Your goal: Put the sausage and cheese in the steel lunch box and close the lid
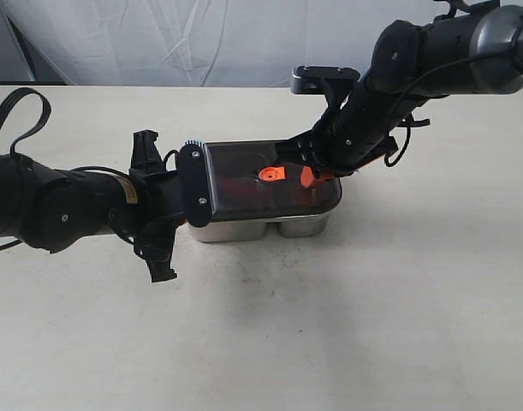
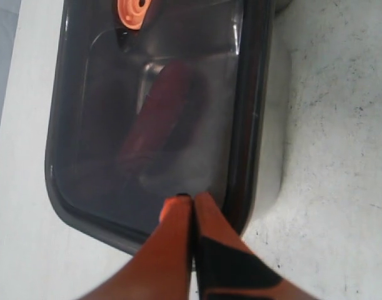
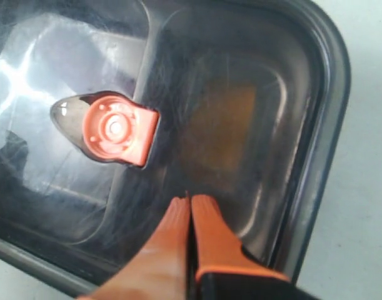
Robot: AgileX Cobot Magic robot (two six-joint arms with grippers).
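Exterior view: the steel lunch box [image 1: 261, 229] is seen standing on the table [image 1: 372, 325], with the lid [image 1: 244, 184] laid over it and the orange valve tab [image 1: 270, 175] at the lid's middle.

Left wrist view: the left gripper [image 2: 192, 199] is seen with its fingers pressed together and nothing between them, the tips over the lid near its rim. The sausage [image 2: 156, 119] is made out through the dark lid, inside the box.

Right wrist view: the right gripper [image 3: 189, 199] is likewise closed on nothing, tips on the lid beside the tab. The cheese [image 3: 225, 125] is dimly seen beneath the lid.
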